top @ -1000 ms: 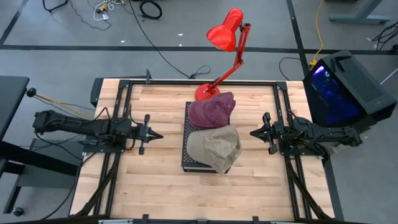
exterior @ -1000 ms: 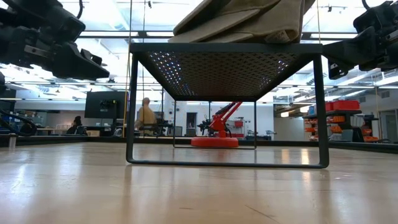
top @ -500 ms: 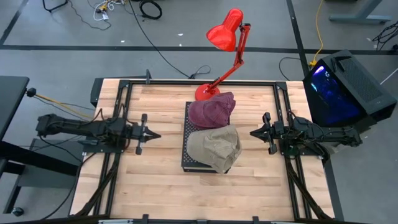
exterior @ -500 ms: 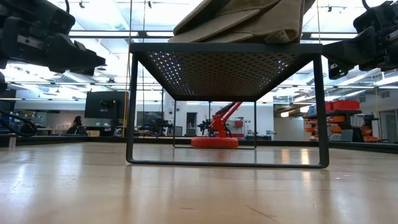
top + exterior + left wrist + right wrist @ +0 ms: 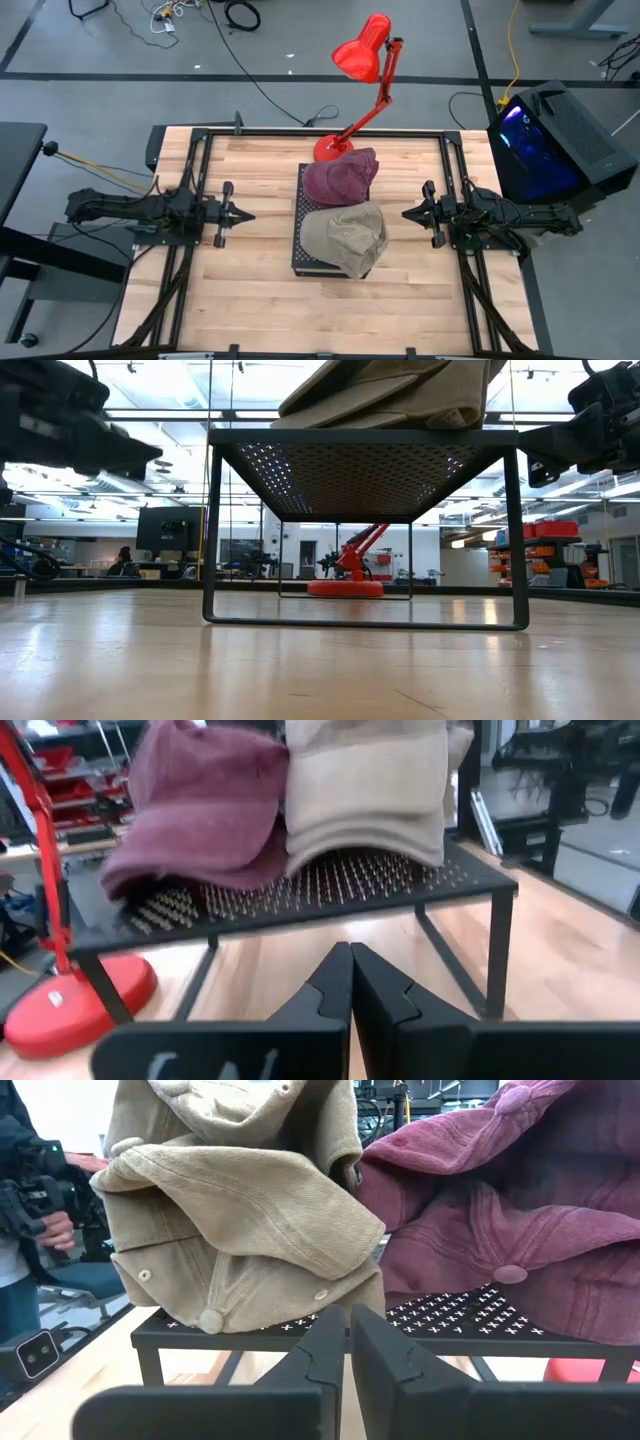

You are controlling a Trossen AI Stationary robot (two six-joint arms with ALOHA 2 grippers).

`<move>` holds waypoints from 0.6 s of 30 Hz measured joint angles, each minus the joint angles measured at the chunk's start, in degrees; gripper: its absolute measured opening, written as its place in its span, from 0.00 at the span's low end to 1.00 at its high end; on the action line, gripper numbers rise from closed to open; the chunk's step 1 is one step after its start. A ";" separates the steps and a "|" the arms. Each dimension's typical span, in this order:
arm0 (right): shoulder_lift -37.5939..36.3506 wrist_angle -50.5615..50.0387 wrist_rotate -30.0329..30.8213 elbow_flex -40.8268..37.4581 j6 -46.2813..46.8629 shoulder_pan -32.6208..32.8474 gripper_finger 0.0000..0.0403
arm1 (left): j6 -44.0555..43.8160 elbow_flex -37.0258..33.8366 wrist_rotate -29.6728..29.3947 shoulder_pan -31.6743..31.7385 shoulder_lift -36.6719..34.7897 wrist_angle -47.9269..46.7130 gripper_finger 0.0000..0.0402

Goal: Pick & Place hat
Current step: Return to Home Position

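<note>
While both arms lie stretched level, the high view shows the shelf [image 5: 298, 262] mid-worktop [image 5: 250, 300], red caps [image 5: 340, 178] at its 12 o'clock end and brown caps [image 5: 345, 238] at 6 o'clock, a crown spilling over the edge. The left claw [image 5: 243, 214] sits at 9 o'clock of the shelf and the right claw [image 5: 405, 213] at 3 o'clock. Both are well apart from it, parked clear, I'd say, since no cap lies loose on the worktop.

Low view now: brown fabric atop the shelf, an arm high on either side, the red lamp [image 5: 345, 588] beyond.

Left wrist view: fingers [image 5: 330, 990] pinched tight, gripping nothing.

Right wrist view: same story, pinched and empty. Each colour sits doubled up, so the stacking looks finished.
</note>
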 joint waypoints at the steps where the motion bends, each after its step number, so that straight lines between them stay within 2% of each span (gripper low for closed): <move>1: 0.00 0.00 0.01 0.00 0.00 0.02 0.07 | -0.34 -0.77 -0.11 -0.02 -0.36 -0.09 0.02; 9: 0.00 0.00 0.02 0.00 0.00 0.02 0.07 | 0.12 -0.76 -0.09 0.04 -1.67 -1.04 0.02; 12: 0.00 0.00 0.02 0.00 0.00 0.00 0.07 | 1.21 -0.76 -0.59 0.07 -3.87 -4.36 0.02; 18: 0.00 0.00 0.01 0.01 0.00 0.02 0.07 | 0.91 -0.74 -0.68 0.07 -8.66 -5.24 0.01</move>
